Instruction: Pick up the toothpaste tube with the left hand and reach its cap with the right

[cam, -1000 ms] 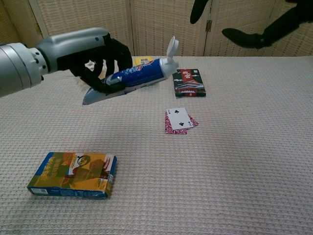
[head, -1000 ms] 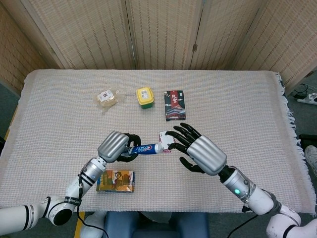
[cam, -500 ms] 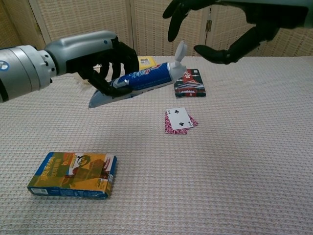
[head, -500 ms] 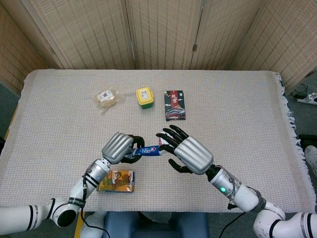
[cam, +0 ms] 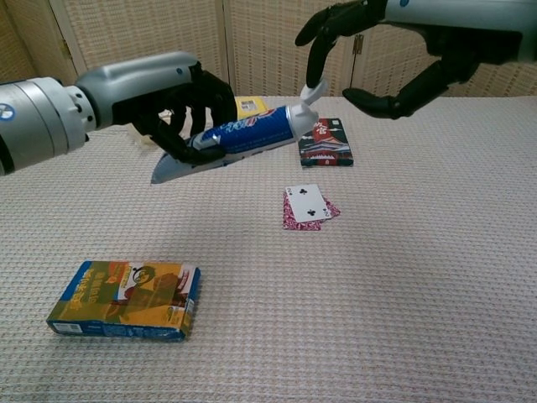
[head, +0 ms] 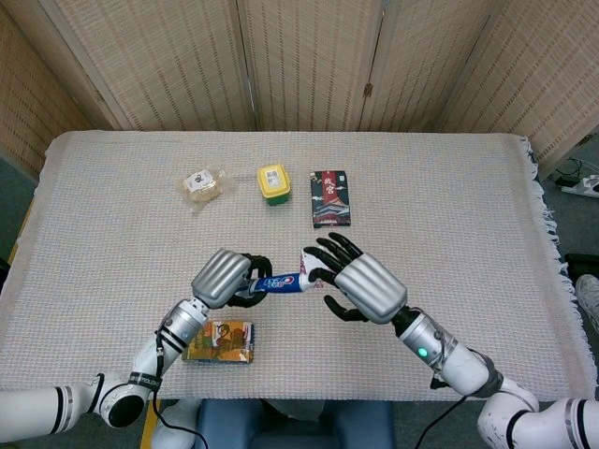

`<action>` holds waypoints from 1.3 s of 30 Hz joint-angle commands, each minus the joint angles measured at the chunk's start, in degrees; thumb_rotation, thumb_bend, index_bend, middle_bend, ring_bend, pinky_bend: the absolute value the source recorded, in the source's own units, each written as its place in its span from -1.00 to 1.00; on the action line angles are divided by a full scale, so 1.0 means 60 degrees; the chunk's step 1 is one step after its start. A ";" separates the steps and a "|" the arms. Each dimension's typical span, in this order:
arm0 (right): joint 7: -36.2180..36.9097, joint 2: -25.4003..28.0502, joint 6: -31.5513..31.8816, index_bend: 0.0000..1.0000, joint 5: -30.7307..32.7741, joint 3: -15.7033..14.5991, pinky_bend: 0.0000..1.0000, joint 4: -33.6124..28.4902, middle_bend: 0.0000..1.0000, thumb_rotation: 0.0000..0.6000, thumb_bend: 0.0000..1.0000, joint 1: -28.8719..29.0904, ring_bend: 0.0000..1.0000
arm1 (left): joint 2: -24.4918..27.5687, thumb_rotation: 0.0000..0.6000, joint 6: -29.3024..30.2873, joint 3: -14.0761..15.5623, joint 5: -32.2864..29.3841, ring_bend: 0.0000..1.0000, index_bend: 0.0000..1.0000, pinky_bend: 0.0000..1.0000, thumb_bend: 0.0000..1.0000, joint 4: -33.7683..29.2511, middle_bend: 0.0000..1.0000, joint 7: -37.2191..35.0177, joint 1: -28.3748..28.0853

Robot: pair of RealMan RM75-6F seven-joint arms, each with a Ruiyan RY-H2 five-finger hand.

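My left hand (cam: pixel 159 101) (head: pixel 225 278) grips a blue and white toothpaste tube (cam: pixel 239 134) (head: pixel 279 281) around its middle and holds it above the table, nearly level, nozzle end pointing right. The tube's white flip cap (cam: pixel 310 91) stands partly open, tilted to the right. My right hand (cam: pixel 411 42) (head: pixel 360 286) hovers just right of the cap with fingers spread; one fingertip (cam: pixel 312 74) meets the top of the cap. Nothing is held in the right hand.
Below the tube lie a few playing cards (cam: pixel 308 206) on the woven cloth. A dark card box (cam: pixel 325 141) (head: pixel 329 197), a yellow container (head: pixel 273 182) and a wrapped snack (head: pixel 202 182) sit further back. An orange box (cam: pixel 124 300) (head: pixel 219 340) lies near the front left.
My right hand has moved left and lowered toward the tube, from apart to a fingertip on the open cap. The left hand shifted the tube slightly right and holds it steady.
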 commanded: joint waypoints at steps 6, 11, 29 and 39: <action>0.0253 -0.0038 0.0027 -0.26 0.0070 -0.0116 -1.00 0.0231 -0.72 0.65 0.17 0.0002 -0.93 | -0.0035 1.00 0.0199 -0.0060 0.0120 0.55 0.52 0.44 0.63 0.0020 0.75 -0.0312 0.0058; 0.0485 -0.0215 0.0044 -0.26 0.0039 -0.0130 -1.00 0.0417 -0.72 0.65 0.17 0.0073 -0.92 | -0.0036 1.00 0.0304 -0.0102 0.0248 0.54 0.52 0.44 0.63 -0.0016 0.75 -0.0562 0.0087; 0.6599 0.0176 0.0949 -0.88 -0.1574 -0.0373 -1.00 0.0652 -0.96 0.58 -0.51 -0.0305 -0.99 | -0.0520 1.00 0.1083 0.0041 0.1036 0.54 0.52 0.44 0.63 0.0671 0.75 -0.1627 0.0452; 0.8536 -0.0705 0.0965 -1.00 -0.1582 -0.0194 -1.00 0.1437 -1.00 0.28 -0.76 0.0158 -1.00 | -0.0768 1.00 0.1392 0.0030 0.1352 0.54 0.53 0.44 0.63 0.0658 0.75 -0.1553 0.0493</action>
